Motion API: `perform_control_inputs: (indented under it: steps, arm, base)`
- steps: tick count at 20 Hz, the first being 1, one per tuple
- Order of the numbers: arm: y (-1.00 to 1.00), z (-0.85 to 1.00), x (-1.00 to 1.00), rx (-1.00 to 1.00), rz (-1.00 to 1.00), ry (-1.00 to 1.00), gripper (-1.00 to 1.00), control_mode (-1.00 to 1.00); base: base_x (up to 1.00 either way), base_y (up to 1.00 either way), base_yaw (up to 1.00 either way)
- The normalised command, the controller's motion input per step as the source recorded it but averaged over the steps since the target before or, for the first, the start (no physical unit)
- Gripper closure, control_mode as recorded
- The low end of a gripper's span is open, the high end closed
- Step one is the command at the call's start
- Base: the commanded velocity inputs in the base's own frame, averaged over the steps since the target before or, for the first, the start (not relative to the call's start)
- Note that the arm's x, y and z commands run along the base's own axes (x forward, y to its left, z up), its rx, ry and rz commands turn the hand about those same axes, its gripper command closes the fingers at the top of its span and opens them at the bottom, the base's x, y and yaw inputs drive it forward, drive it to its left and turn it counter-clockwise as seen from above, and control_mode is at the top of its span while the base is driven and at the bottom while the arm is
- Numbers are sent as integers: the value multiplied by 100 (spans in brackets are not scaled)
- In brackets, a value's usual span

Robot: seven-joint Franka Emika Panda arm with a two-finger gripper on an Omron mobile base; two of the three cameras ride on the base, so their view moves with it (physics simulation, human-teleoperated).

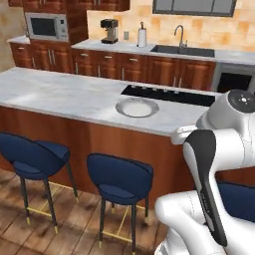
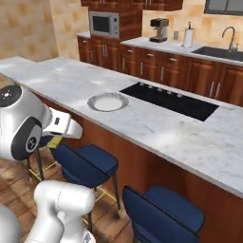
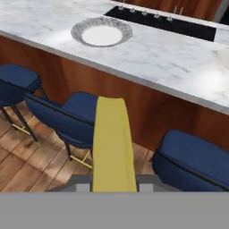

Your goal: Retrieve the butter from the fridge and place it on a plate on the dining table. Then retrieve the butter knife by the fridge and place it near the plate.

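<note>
Meanwhile jaws pinch the butter (image 3: 113, 147) above blue stools (image 3: 71, 118), short of the plate (image 3: 102, 32).

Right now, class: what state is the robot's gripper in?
Gripper: closed on the butter, held short of the plate.

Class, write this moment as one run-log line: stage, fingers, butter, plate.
stage: carrying to table | fingers: shut on butter | butter: not yet over dining table | plate: empty, beside cooktop
</note>
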Motion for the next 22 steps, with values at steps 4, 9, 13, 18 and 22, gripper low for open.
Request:
perform_control_inputs:
  steps: [4,9,13,18,22]
  arm:
    - [0,0,0,0,0,0,100,100]
    - [0,0,0,0,0,0,100,100]
    - [0,0,0,0,0,0,100,100]
    - [0,0,0,0,0,0,100,100]
    - [0,0,0,0,0,0,100,100]
  base:
    - [42,98,-68]
    - [50,100,-63]
    - [51,71,-44]
    - [77,53,-32]
    - [88,31,-17]
